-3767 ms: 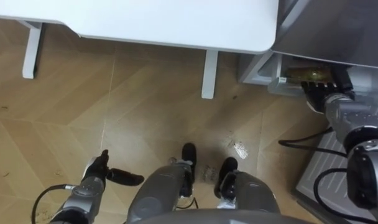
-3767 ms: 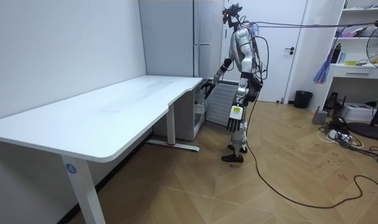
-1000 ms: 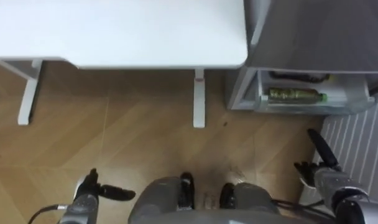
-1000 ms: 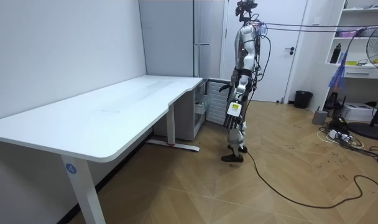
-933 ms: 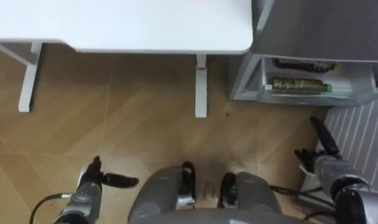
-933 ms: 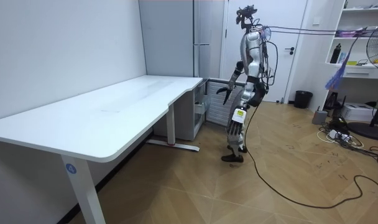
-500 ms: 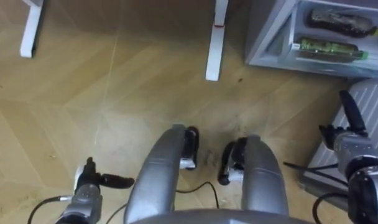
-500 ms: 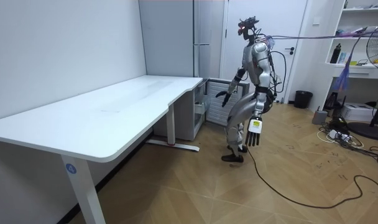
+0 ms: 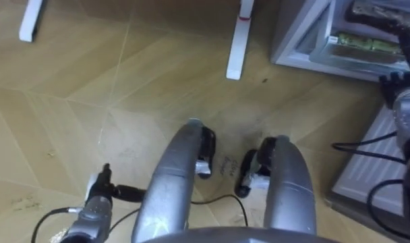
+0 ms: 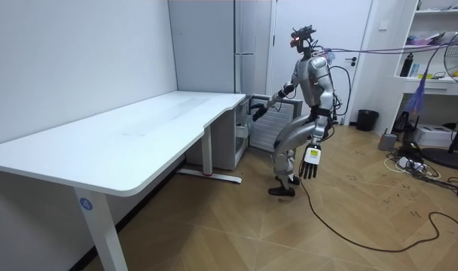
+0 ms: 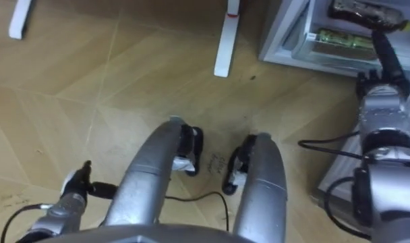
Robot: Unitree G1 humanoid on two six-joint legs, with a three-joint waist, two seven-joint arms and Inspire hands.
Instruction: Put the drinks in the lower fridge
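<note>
Left robot hand (image 10: 310,162): hangs by the robot's thigh, on the side away from the lower fridge (image 9: 294,32); fingers straight and spread, holding nothing.
Stance: knees bent in a crouch on the wooden floor (image 9: 90,88), in front of the counter's end, with the lower fridge ahead to the right.
Counter leg (image 9: 239,42): white, just to the left of the lower fridge; it belongs to the long white counter (image 10: 138,132) running away from it.
Fridge door (image 9: 387,162): swung open, its ribbed inner face showing on the right of the lower fridge.
Right robot hand (image 11: 380,91): stretched out to the mouth of the lower fridge, fingers straight and close together, gripping nothing. I cannot tell whether the fingertips touch a bottle.
Drinks: inside the lower fridge, lying on their sides; a green bottle (image 9: 363,44) at the front and a dark bottle (image 9: 377,9) behind it.
Progress: the bottles I can see are already in the fridge and both hands are free, so the putting-in looks done or almost done. What probably remains is pulling the right arm back and shutting the door.
</note>
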